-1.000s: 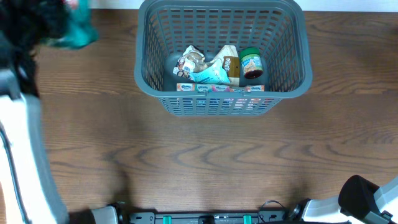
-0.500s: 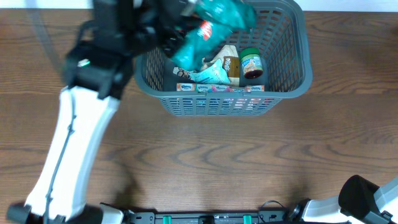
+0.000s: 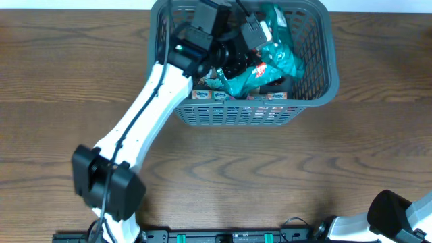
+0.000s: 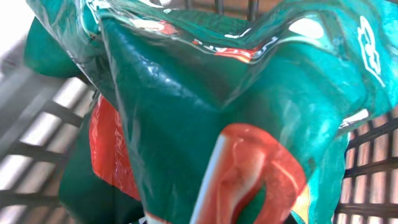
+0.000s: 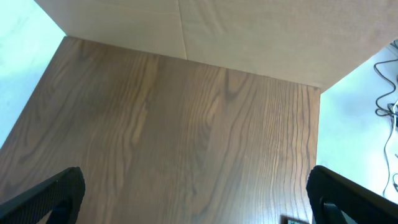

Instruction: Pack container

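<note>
Brown wood-grain table [image 3: 81, 101] fills the overhead view, with the large dark grey slotted plastic basket [image 3: 236, 115] at its far edge, long axis running left to right. Reaching over the near-left rim, the left gripper [image 3: 251, 42] is clamped on a crinkly teal-green foil snack bag [image 3: 277, 61]. The bag hangs inside the basket's right half, just above loose packets and a row of flat cartons [image 3: 202, 95] along the near wall. With the bag straight over the floor, letting go looks like the coming move. Left wrist view: the bag [image 4: 205, 106] blocks nearly everything, fingers hidden, lattice wall [image 4: 37, 137] behind. Right wrist view: bare table [image 5: 186, 124] only; the right gripper [image 5: 193, 202] is spread wide, holding nothing, with no basket in sight
</note>
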Controlling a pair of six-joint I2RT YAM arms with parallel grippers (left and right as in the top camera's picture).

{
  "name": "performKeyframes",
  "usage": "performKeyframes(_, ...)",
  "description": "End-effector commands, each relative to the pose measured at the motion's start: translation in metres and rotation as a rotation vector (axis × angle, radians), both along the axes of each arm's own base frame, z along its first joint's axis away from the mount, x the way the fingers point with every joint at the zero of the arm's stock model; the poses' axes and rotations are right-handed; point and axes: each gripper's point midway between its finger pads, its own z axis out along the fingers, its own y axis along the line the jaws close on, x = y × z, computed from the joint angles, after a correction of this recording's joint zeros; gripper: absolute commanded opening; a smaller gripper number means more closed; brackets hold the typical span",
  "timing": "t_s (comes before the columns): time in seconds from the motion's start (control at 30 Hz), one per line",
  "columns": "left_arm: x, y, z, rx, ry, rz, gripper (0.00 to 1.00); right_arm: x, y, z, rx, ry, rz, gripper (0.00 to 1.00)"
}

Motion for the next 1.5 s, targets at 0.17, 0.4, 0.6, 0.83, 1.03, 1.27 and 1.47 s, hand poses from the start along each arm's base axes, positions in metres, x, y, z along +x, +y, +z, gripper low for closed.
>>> performKeyframes(0.17, 0.007, -0.009, 0.001, -0.016, -0.032, -0.032, 0.06, -0.001, -0.002, -0.002, 0.0, 0.005, -0.016, 0.99)
performKeyframes(0.4, 0.01, -0.007, 0.004, -0.017, -0.041, -0.011, 0.98, -0.001, -0.002, -0.002, 0.0, 0.005, -0.016, 0.99)
performKeyframes(0.6, 0.015, 0.012, 0.035, -0.026, -0.082, 0.12, 0.98, -0.001, -0.002, -0.002, 0.0, 0.006, -0.017, 0.99)
performKeyframes(0.83, 0.018, 0.101, 0.133, -0.113, -0.215, 0.508, 0.98, -0.001, -0.002, -0.002, 0.0, 0.005, -0.017, 0.99)
performKeyframes(1.03, -0.019, 0.232, 0.193, -0.182, -0.254, 0.954, 0.99, -0.001, -0.002, -0.002, 0.0, 0.005, -0.016, 0.99)
performKeyframes(1.27, -0.085, 0.33, 0.196, -0.118, -0.208, 1.246, 0.99, -0.001, -0.002, -0.002, 0.0, 0.006, -0.016, 0.99)
performKeyframes(1.47, -0.106, 0.344, 0.193, -0.095, -0.189, 1.284, 0.99, -0.001, -0.002, -0.002, 0.0, 0.005, -0.016, 0.99)
